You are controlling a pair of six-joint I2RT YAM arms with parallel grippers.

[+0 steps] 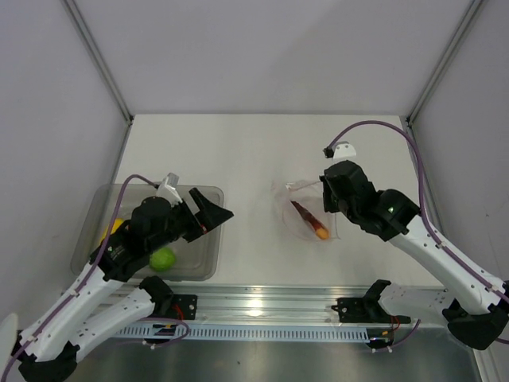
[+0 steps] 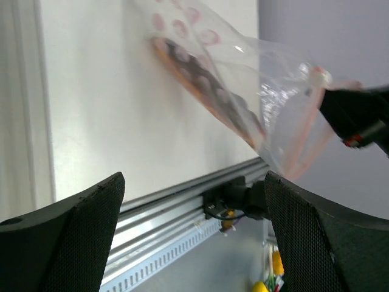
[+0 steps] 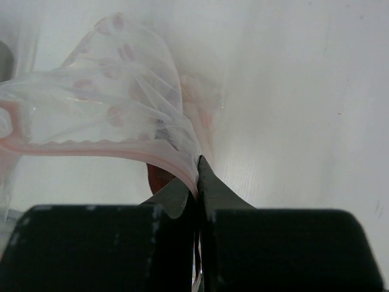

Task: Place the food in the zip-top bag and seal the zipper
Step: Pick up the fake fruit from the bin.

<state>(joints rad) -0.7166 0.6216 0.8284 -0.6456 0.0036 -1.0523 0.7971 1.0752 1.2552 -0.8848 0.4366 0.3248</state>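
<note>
The bin [image 1: 199, 268] sits at the left of the table [image 1: 238, 151], with the round fruit [image 1: 162, 259] and another food piece [image 1: 117, 227] inside it. The bag [image 1: 296, 208] is right of the middle, and the curved slice [image 1: 308, 220] is inside it.

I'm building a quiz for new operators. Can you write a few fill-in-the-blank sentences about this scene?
The right claw is ___ on the zip-top bag at its zipper.
The dark-red and orange slice lies ___ the zip-top bag.
The round ___ fruit sits in the grey bin.
The left claw hangs ___.
Missing: shut; inside; lime-green; open.
</note>
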